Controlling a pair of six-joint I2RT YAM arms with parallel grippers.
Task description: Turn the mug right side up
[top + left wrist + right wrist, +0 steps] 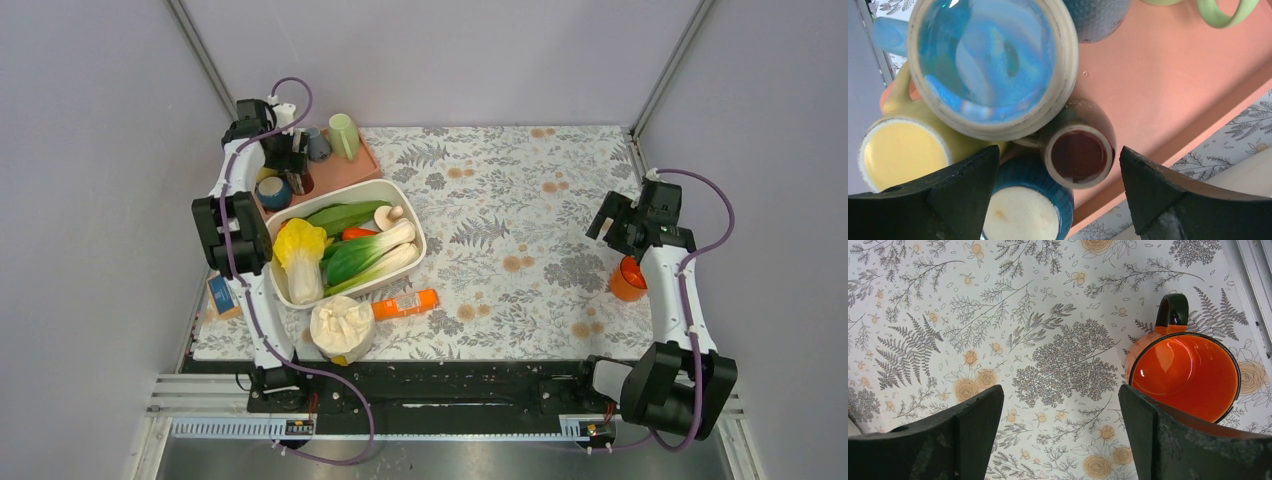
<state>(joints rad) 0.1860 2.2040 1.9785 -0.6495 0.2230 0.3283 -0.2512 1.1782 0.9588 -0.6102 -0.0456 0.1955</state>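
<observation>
The right gripper (pixel 1058 410) is wide open above the flowered tablecloth (pixel 998 315), and nothing is between its fingers. The orange mug (pixel 1184 374) stands upright on the cloth with its mouth up. It is just outside the finger on the right of the wrist view, and I cannot tell if it touches that finger. Its black handle (pixel 1173 310) points forward, away from the fingers.

The left gripper (pixel 1058 167) is also wide open and holds nothing, over a pink tray (pixel 1168 90) that is full of cups. Directly under the gap is a small brown mug (pixel 1078 156), upside down. Ahead of the fingers, to the left, is a big upside-down mug with blue glaze on its base. A yellow mug (pixel 903 155) and a blue cup (pixel 1023 215) are beside the left finger.
</observation>
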